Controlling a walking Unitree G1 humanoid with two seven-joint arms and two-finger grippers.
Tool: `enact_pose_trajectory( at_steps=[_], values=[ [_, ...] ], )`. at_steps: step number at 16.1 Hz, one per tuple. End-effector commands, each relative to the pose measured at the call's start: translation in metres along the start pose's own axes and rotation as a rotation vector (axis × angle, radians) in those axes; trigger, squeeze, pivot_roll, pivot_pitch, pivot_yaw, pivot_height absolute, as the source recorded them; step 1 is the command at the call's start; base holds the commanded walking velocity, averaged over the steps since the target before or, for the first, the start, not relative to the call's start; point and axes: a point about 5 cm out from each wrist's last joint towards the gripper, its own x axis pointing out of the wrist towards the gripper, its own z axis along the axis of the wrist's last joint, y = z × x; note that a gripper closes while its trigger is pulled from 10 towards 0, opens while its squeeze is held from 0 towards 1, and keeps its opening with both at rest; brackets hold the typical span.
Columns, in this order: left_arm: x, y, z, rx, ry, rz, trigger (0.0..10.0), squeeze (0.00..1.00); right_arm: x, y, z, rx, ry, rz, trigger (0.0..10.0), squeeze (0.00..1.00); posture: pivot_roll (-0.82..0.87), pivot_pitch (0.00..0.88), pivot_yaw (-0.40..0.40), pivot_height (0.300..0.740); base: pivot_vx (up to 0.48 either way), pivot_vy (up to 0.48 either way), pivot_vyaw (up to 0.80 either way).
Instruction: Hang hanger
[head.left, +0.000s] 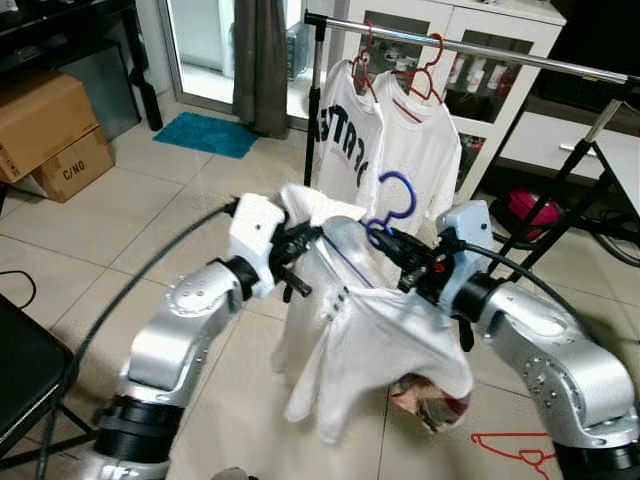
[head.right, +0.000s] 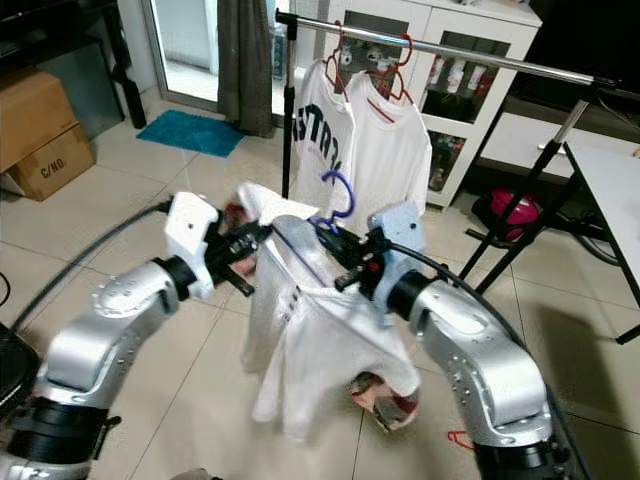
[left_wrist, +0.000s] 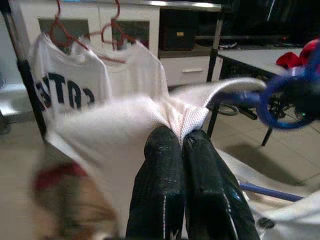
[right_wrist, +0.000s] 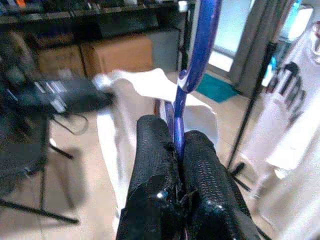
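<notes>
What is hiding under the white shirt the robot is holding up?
A colourful patch of the shirt itself peeks out at the bottom; the rest is covered.

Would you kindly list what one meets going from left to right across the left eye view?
Cardboard boxes → teal mat → left gripper → blue hanger → right gripper → red hanger on the floor.

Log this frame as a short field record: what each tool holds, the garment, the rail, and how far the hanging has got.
left tool: shut on the white shirt
right tool: shut on the blue hanger, at its neck
white shirt: draped on the blue hanger, held up between both arms
clothes rail: behind, carrying two white shirts on red hangers
floor: a red hanger by the right arm
progress: hook not yet on the rail
</notes>
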Motion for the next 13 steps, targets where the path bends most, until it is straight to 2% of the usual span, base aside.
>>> enact_pose_trajectory(
  at_steps=[1, 4, 7, 8, 10, 12, 13],
  values=[
    [-0.006, 0.007, 0.009, 0.009, -0.027, 0.032, 0.0, 0.00, -0.004, -0.006, -0.005, -0.018, 0.033, -0.013, 0.0, 0.00, -0.05, 0.000, -0.090, 0.710, 0.000, 0.000, 0.00],
    [-0.020, 0.029, 0.017, 0.049, -0.022, 0.103, 0.0, 0.00, -0.014, -0.012, -0.015, -0.085, 0.112, 0.055, 0.0, 0.00, -0.04, 0.000, -0.089, 0.710, 0.000, 0.000, 0.00],
    [-0.031, 0.059, 0.030, 0.094, -0.029, 0.225, 0.0, 0.00, -0.023, -0.011, -0.017, -0.121, 0.139, 0.156, 0.0, 0.00, -0.05, 0.000, -0.081, 0.710, 0.000, 0.000, 0.00],
    [-0.036, 0.073, 0.038, 0.113, -0.044, 0.294, 0.0, 0.00, -0.028, -0.011, -0.018, -0.132, 0.156, 0.194, 0.0, 0.00, -0.05, 0.000, -0.077, 0.710, 0.000, 0.000, 0.00],
    [-0.041, 0.087, 0.045, 0.131, -0.057, 0.360, 0.0, 0.00, -0.032, -0.010, -0.019, -0.130, 0.161, 0.230, 0.0, 0.00, -0.05, 0.000, -0.075, 0.710, 0.000, 0.000, 0.00],
    [-0.050, 0.111, 0.047, 0.174, -0.036, 0.483, 0.0, 0.00, -0.039, -0.003, -0.016, -0.087, 0.115, 0.321, 0.0, 0.00, -0.05, 0.000, -0.072, 0.710, 0.000, 0.000, 0.00],
    [-0.051, 0.115, 0.047, 0.176, -0.034, 0.502, 0.0, 0.00, -0.039, -0.002, -0.015, -0.078, 0.106, 0.333, 0.0, 0.00, -0.05, 0.000, -0.072, 0.710, 0.000, 0.000, 0.00]
  ],
)
